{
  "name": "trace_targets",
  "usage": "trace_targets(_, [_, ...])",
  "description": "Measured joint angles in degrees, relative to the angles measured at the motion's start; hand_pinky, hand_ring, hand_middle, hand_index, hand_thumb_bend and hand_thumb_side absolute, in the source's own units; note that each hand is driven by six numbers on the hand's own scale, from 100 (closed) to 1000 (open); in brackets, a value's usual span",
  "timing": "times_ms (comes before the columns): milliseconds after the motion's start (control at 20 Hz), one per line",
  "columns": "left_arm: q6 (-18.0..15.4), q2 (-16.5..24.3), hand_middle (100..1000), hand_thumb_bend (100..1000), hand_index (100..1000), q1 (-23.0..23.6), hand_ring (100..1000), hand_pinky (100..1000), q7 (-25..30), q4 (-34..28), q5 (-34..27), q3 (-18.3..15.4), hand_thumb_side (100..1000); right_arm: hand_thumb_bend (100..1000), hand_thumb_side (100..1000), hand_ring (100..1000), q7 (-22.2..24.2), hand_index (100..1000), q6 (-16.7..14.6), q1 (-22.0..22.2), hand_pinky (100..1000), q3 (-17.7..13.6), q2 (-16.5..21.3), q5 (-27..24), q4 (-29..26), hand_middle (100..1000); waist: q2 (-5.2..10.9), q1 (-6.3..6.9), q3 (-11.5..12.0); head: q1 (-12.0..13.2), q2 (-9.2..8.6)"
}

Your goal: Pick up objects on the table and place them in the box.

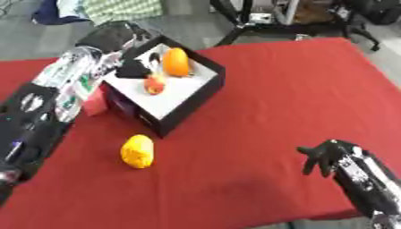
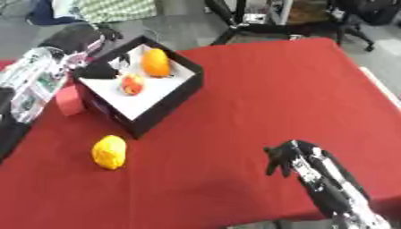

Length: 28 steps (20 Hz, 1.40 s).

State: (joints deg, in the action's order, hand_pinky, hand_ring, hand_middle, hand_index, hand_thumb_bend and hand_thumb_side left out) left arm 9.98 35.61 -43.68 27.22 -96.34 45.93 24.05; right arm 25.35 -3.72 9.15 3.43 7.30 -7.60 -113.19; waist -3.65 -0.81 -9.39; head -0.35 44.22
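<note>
Orange fruit (image 1: 175, 61) and a red-yellow fruit (image 1: 155, 84) already lay in the box (image 1: 205, 87). One yellow fruit (image 1: 137, 151) remained on the red table (image 1: 297, 94). Left hand (image 1: 133, 68) reached into the box, finger state indeterminate. Right hand (image 1: 323, 157) idled, fingers relaxed, empty.

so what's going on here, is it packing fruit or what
A humanoid robot is putting fruit from a red table into a black box. An orange and a smaller red-and-yellow fruit already lie in the box. The left hand is over the box's far left corner, beside the orange. A yellow fruit lies on the table in front of the box. The right hand is low at the right, holding nothing.
</note>
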Motion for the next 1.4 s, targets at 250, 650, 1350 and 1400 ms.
trace_targets(250, [-4.5, 9.7, 774, 154, 907, 6.2, 767, 861, 13.3, -15.3, -8.2, -0.9, 646, 100, 634, 466, -0.2, 566, 0.0, 0.0, 894, -0.2, 0.0, 0.3, 0.0, 264, 0.0, 0.0, 0.4, -0.3, 0.0])
trace_targets(650, [-7.6, 11.7, 789, 246, 915, 14.4, 778, 859, 24.1, -17.4, -2.6, 1.9, 667, 100, 655, 465, -0.4, 565, -0.1, 0.0, 894, -0.2, 0.0, 0.3, 0.0, 263, 0.0, 0.0, 0.4, -0.3, 0.0])
trace_targets(1350, [-7.9, 4.9, 772, 238, 896, 17.2, 764, 845, 19.1, -3.4, 8.6, 6.3, 535, 100, 684, 465, -0.4, 565, 0.0, 0.0, 894, -0.2, 0.0, 0.5, 0.0, 263, -0.01, 0.0, 0.3, -0.7, 0.0])
trace_targets(1400, [-7.9, 4.4, 770, 224, 895, 17.4, 761, 843, 17.9, -2.1, 9.1, 6.4, 527, 100, 682, 465, -0.4, 565, 0.0, 0.0, 894, -0.2, 0.0, 0.5, 0.0, 263, -0.01, 0.0, 0.3, -0.8, 0.0])
